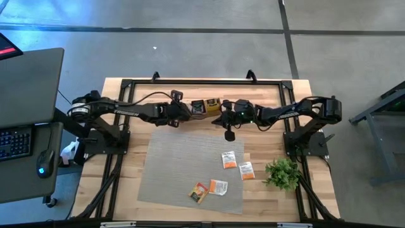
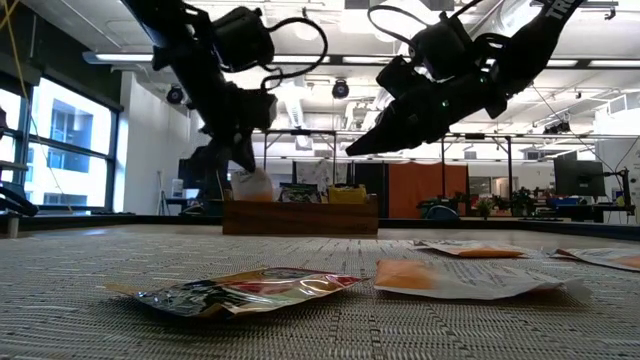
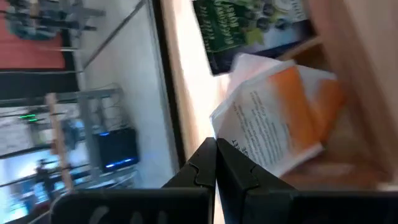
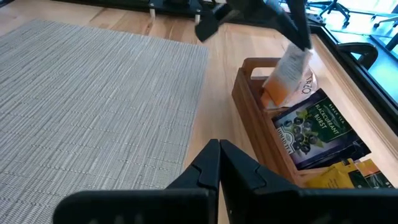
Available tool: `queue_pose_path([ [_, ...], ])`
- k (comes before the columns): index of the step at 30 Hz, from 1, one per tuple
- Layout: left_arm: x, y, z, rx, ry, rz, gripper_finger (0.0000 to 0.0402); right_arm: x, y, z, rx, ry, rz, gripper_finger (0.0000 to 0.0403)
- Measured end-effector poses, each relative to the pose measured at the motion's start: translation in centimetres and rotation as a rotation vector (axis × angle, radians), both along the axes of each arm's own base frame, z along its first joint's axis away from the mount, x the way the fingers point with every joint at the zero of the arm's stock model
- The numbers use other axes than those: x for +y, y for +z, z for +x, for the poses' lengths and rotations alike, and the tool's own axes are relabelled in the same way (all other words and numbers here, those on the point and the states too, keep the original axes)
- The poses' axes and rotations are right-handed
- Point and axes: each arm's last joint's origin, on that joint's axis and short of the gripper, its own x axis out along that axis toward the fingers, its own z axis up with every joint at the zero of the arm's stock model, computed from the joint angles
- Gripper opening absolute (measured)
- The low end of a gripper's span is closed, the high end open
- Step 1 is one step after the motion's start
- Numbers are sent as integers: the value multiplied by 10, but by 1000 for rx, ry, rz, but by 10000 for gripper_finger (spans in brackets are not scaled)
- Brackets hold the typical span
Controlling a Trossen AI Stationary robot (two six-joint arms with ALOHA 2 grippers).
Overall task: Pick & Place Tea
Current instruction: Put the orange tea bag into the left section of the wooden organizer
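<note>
A small wooden box (image 1: 207,107) stands at the table's far middle, with a dark sachet (image 4: 311,127) and a yellow one (image 4: 348,177) lying in it. My left gripper (image 1: 188,113) is over the box's left end, shut on a white and orange tea sachet (image 4: 287,76). My right gripper (image 4: 219,163) is shut and empty, in the air just to the near right of the box. Several more sachets lie flat on or by the grey mat (image 1: 177,164): three white and orange ones (image 1: 228,159) (image 1: 246,170) and one foil (image 1: 199,192). My left gripper pinches the sachet by its upper edge (image 3: 235,148) between its two fingers. The fingers come from above, slanting down. The sachet hangs tilted below them, and its lower end (image 4: 272,96) is in the box's left end compartment.
A small green plant (image 1: 283,172) stands at the mat's near right. The box's wooden wall (image 4: 252,109) is next to my right gripper. A black frame (image 1: 202,82) runs along the table's far edge. A desk with a keyboard (image 1: 16,142) stands left of the table.
</note>
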Motion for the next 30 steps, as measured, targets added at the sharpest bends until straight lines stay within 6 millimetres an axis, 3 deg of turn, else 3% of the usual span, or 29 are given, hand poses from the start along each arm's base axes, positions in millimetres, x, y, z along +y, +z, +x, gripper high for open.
queue_pose_path([
  [9,1,-5,3,88,-31,66,15,0,0,0,0,-2,4,8],
  [18,0,-5,6,64,-97,14,81,0,0,0,0,0,1,4],
  [24,1,-4,5,-68,54,-2,113,0,0,0,0,0,1,7],
  [30,1,-3,4,-172,172,-8,115,0,1,0,-7,-3,6,4],
])
